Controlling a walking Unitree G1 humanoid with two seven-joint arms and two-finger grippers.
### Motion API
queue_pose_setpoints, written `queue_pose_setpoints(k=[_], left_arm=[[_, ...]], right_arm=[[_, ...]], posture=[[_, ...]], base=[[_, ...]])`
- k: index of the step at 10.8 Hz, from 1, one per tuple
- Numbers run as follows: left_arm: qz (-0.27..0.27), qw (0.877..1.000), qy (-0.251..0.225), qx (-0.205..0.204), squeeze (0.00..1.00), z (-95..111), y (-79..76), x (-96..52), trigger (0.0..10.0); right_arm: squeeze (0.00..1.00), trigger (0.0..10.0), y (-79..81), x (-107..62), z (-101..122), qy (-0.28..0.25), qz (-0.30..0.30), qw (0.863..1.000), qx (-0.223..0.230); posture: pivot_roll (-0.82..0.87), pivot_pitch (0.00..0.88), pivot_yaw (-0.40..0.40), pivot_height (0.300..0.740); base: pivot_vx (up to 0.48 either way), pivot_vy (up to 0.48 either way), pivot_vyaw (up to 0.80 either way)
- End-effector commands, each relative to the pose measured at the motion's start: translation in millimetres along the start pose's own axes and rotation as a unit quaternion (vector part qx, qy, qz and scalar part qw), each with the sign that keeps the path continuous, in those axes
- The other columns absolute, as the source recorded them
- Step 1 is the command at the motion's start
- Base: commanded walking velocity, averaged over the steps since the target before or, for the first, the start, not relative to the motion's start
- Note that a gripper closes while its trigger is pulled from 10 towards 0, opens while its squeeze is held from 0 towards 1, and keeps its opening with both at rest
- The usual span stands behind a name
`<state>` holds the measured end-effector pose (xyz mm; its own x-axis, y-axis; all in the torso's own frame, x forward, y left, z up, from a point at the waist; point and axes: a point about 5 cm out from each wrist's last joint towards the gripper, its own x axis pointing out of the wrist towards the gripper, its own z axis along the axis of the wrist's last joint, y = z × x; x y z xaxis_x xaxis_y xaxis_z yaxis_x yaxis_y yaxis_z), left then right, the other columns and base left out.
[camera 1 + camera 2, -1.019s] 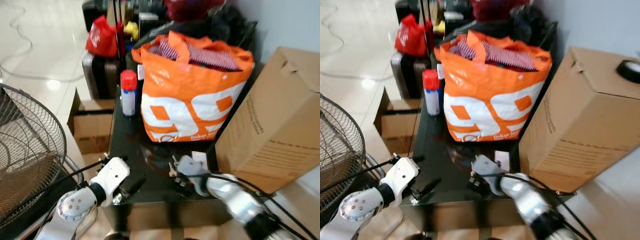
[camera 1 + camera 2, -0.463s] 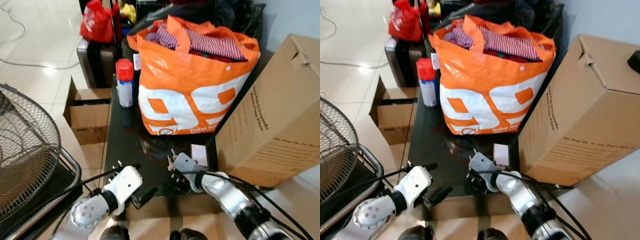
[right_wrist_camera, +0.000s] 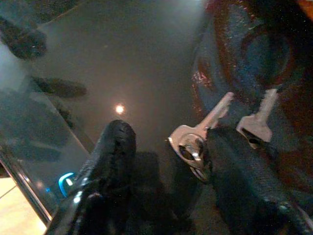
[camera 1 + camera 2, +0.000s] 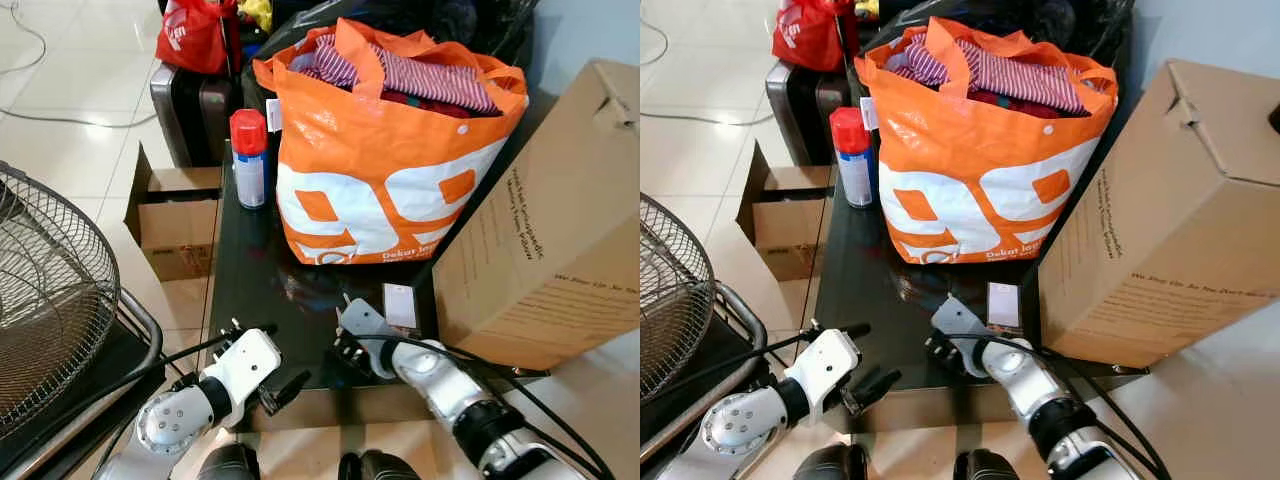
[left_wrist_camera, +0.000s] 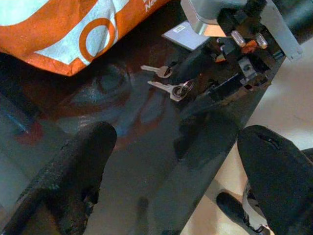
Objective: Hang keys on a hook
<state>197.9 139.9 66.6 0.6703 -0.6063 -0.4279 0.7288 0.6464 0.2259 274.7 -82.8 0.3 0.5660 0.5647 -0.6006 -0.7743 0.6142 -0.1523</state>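
Nearest, the left gripper [image 4: 278,390] hangs just off the front edge of the low table with its dark glossy glass top [image 4: 255,270], its two black fingers spread apart and holding nothing. Just beside it, on the robot's right, the right gripper [image 3: 166,161] reaches down onto the glass near that front edge; its fingers stand parted, one fingertip [image 3: 230,161] lying against the ring of the bunch of small silver keys [image 3: 205,132], the other set down on bare glass to the side, so the bunch is touched but not pinched. The keys lie flat on the table top, their two blades fanned out away from the ring. Close behind the right gripper a small white card [image 4: 399,305] rests on the glass. To the robot's left, a round wire fan guard [image 4: 50,300] stands beside the table. At its right end, a large brown cardboard box [image 4: 560,230] stands on the table top. Farther back on the glass stands a bulging orange-and-white shopping bag stuffed with striped cloth [image 4: 385,150], and to its left an upright white spray can with a red cap [image 4: 248,158]. Beyond the can, a small open cardboard carton [image 4: 175,225] sits on the pale tiled floor [image 4: 70,120], and behind that a red plastic bag [image 4: 190,35].
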Motion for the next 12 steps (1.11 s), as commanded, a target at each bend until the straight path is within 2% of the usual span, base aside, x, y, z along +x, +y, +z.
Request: queue_pose_setpoints(k=[1,12], left_arm=[[-0.004,1.000,0.008,-0.004,0.00,-2.9,-0.5,0.3,10.0],[-0.009,1.000,0.010,0.000,0.00,-5.8,5.5,-3.0,10.0]], right_arm=[[0.00,0.0,-3.8,-1.8,-4.0,0.006,-0.007,1.000,0.005],[0.00,0.0,-4.1,0.0,-10.8,0.016,-0.006,1.000,-0.021]], posture=[[0.02,0.178,-0.096,0.740],[0.02,0.179,-0.094,0.740]], base=[[0.000,0.000,0.00],[0.000,0.000,0.00]])
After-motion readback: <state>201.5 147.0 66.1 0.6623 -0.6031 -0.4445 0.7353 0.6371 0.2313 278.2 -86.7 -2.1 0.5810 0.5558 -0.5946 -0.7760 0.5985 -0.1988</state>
